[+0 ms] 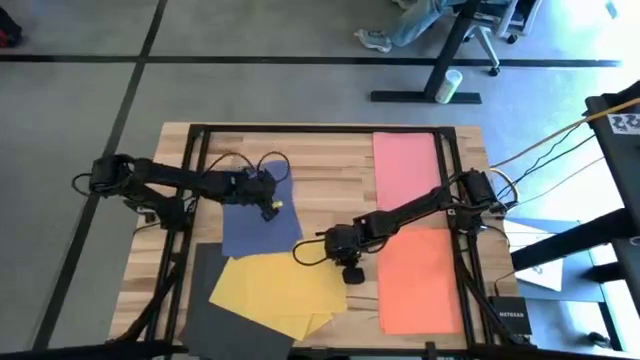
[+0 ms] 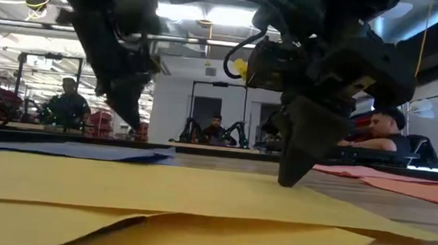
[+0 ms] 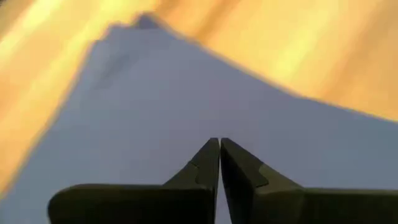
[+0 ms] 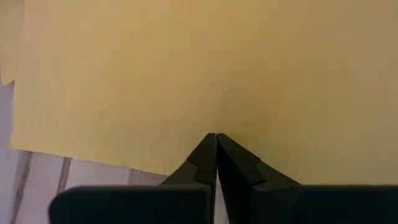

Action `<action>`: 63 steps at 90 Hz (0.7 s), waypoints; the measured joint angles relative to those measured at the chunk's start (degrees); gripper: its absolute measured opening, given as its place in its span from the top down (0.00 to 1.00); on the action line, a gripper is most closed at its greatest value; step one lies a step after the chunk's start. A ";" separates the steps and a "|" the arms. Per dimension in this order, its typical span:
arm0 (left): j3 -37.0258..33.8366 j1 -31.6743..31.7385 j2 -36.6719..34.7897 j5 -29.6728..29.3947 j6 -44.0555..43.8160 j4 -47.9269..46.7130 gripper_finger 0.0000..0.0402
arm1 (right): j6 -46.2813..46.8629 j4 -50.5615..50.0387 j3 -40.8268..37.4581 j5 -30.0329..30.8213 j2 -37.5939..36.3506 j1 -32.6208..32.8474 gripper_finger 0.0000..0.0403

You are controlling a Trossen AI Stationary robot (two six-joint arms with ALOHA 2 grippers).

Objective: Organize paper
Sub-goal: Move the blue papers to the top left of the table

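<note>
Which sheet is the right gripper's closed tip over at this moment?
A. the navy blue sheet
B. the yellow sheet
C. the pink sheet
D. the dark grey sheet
B: the right wrist view shows the right gripper with its fingers shut together over the yellow sheet, and the high view places it at that sheet's right edge.

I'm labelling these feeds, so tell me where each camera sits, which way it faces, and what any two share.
High: overhead, straight down on table, both arms.
Low: tabletop height, level into the room; both arms drop in.
Left wrist: above blue sheet; left gripper shut.
Right wrist: above yellow sheet; right gripper shut.
Shared: high and low both show the yellow sheet.
</note>
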 joint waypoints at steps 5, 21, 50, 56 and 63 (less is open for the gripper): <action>0.10 -2.78 0.00 1.77 -2.13 -1.00 1.00 | -0.18 0.00 0.00 0.00 0.00 0.00 1.00; -0.31 -11.39 1.71 4.56 -11.09 -4.43 1.00 | -0.99 -0.02 -0.02 0.03 0.00 0.00 1.00; -4.08 -14.13 7.17 1.52 -18.72 -3.51 1.00 | -1.20 0.02 -0.02 0.07 0.02 -0.02 1.00; -4.52 -13.26 7.19 0.83 -18.30 -3.52 1.00 | -1.20 0.02 -0.02 0.09 0.02 -0.02 1.00; -4.68 -11.96 7.19 -0.63 -17.21 -4.30 1.00 | -1.20 0.02 -0.02 0.08 0.02 -0.02 1.00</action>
